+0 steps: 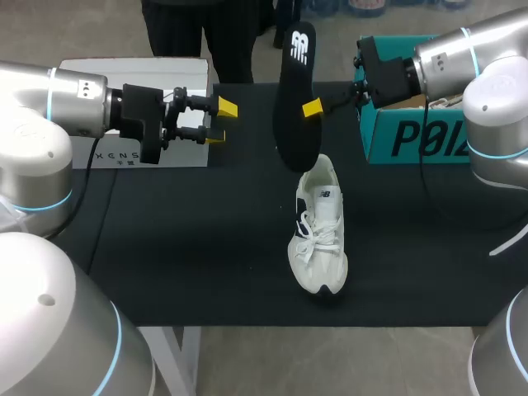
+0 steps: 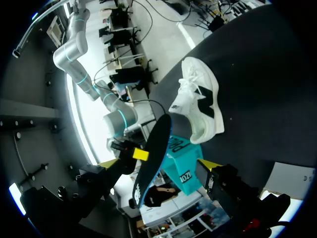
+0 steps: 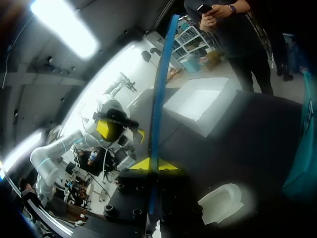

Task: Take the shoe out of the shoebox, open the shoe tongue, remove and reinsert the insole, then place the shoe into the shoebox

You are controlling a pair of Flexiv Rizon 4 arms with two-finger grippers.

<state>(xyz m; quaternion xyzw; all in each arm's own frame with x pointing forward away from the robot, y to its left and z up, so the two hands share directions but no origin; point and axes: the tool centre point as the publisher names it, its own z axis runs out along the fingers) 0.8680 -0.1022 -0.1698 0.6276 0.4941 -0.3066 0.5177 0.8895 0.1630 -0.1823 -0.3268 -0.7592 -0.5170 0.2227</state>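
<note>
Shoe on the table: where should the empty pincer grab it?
Probably the heel rim, coming down from above. The shoe stands on its sole with its opening facing up, so one finger could slip inside and one outside. The left pincer is open.

The left end effector (image 2: pixel 157 162) holds its two yellow tips wide apart, and nothing touches them. Ahead of it a black insole (image 2: pixel 155 141) with a blue edge stands almost on end in the air. The right end effector (image 2: pixel 141 154) grips it, with one yellow tip pressed on its face. Behind the insole is a teal shoebox (image 2: pixel 184 171). Farther out, a white sneaker (image 2: pixel 198 101) with black marks rests on the black desk (image 2: pixel 267 74).
</note>
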